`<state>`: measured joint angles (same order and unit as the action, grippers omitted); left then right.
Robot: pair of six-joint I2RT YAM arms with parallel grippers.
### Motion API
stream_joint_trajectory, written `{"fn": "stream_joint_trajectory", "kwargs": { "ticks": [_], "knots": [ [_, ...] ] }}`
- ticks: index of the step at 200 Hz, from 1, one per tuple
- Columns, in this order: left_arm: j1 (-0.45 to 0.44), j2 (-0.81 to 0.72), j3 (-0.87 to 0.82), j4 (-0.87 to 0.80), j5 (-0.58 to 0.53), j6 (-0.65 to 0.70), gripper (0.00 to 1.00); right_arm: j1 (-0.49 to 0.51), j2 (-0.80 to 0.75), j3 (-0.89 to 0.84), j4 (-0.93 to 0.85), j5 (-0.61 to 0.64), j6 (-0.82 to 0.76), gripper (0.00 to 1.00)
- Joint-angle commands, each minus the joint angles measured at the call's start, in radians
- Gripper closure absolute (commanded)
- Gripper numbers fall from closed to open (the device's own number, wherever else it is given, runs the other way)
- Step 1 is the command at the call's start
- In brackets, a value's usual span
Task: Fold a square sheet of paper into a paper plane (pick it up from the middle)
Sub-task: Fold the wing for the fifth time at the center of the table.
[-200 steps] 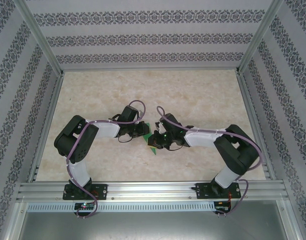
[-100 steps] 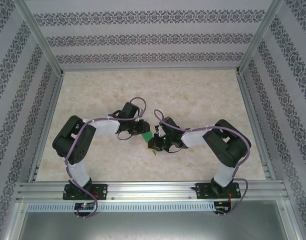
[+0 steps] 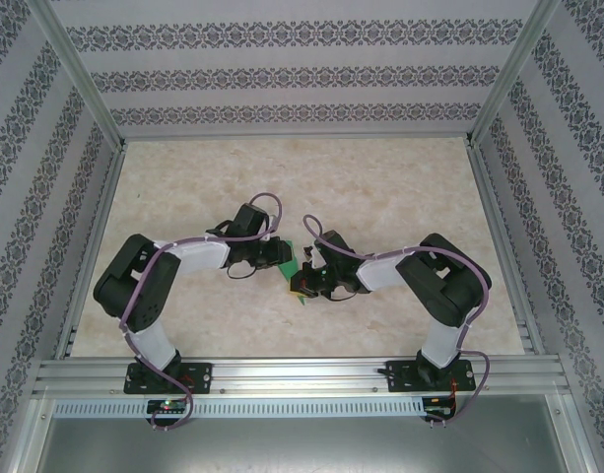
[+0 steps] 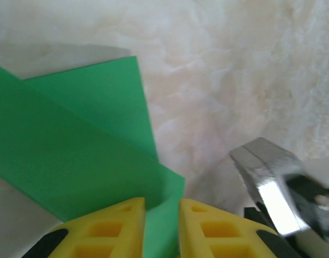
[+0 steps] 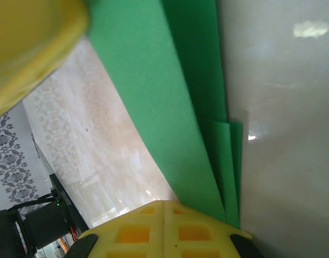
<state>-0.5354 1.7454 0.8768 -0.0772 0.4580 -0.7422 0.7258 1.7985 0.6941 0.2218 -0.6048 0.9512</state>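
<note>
Marble table (image 3: 380,187), paper (image 5: 153,107) in right gripper (image 5: 163,204)

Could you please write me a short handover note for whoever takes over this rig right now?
Left gripper: jaws slightly apart, with the green paper showing in the gap.
Right gripper: shut, tips at the paper's layered edge. I cannot tell if it is pinching or pressing.
Paper: middle of the table, between both grippers.
Done: several folds, with overlapping layers visible.
Left: it is not a narrow dart yet, so more folds and creasing are probably needed.
</note>
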Motion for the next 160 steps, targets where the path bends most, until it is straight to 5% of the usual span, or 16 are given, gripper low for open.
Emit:
{"fn": "stream_joint_trajectory", "kwargs": {
  "ticks": [1,160],
  "knots": [
    [0.023,0.027,-0.023,0.099,-0.020,-0.015,0.76,0.008,0.052,-0.057,-0.092,0.057,0.013,0.96],
    [0.188,0.125,0.081,-0.029,-0.021,0.094,0.76,0.021,0.009,-0.106,-0.115,0.020,-0.011,1.00]
  ]
}}
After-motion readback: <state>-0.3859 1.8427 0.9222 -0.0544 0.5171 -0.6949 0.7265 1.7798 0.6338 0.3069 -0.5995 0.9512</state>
